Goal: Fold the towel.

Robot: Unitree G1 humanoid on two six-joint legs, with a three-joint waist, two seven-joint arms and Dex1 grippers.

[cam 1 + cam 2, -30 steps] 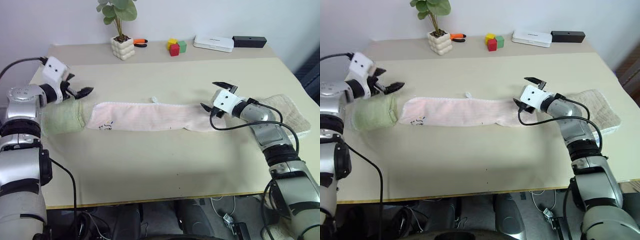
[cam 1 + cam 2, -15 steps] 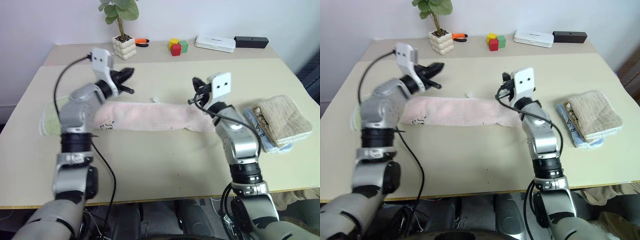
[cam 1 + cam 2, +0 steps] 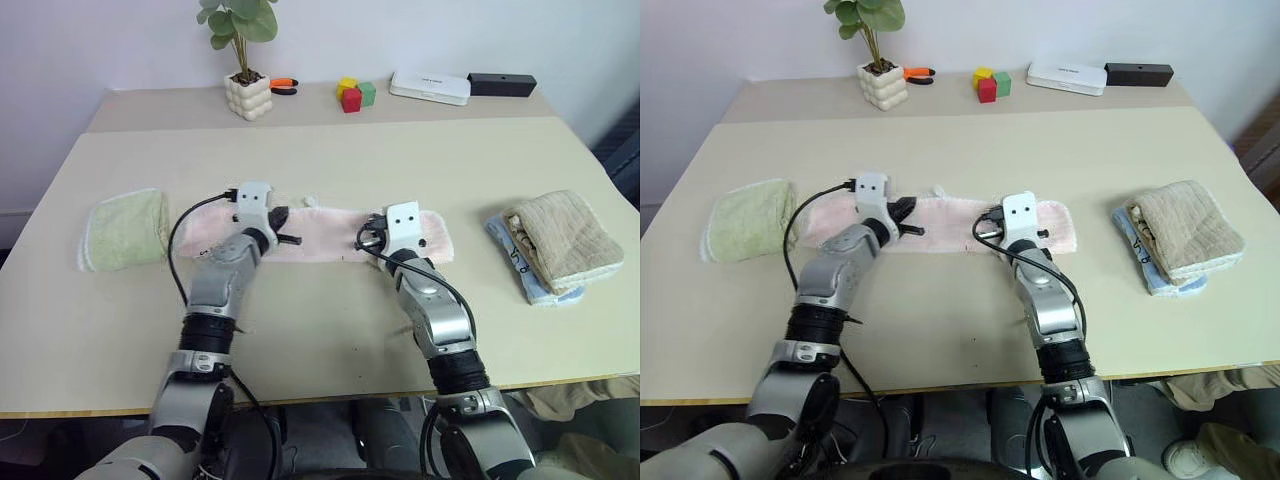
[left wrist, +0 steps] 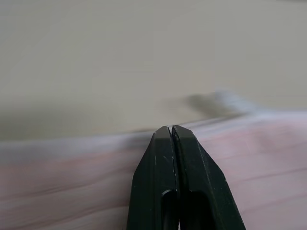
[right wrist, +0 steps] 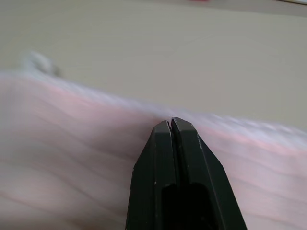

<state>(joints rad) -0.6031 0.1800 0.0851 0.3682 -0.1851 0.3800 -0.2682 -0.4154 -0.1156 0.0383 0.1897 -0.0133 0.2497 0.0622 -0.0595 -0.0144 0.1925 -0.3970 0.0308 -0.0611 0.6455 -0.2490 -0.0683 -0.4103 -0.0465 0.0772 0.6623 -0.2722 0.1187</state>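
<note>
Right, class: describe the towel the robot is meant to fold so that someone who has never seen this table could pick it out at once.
Start from the beige table and look at its middle, where a long strip of cloth lies flat across it. That strip is the pink towel. Its neighbours are the green towel folded at the table's left end and the tan towel folded at the right end; only the pink one is spread out long.

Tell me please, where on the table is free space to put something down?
The widest bare patch of table is along its near edge, in front of the pink towel. Another runs between the towel and the back shelf. Crowded: the green towel at left, the beige towel at right, the shelf items.
</note>
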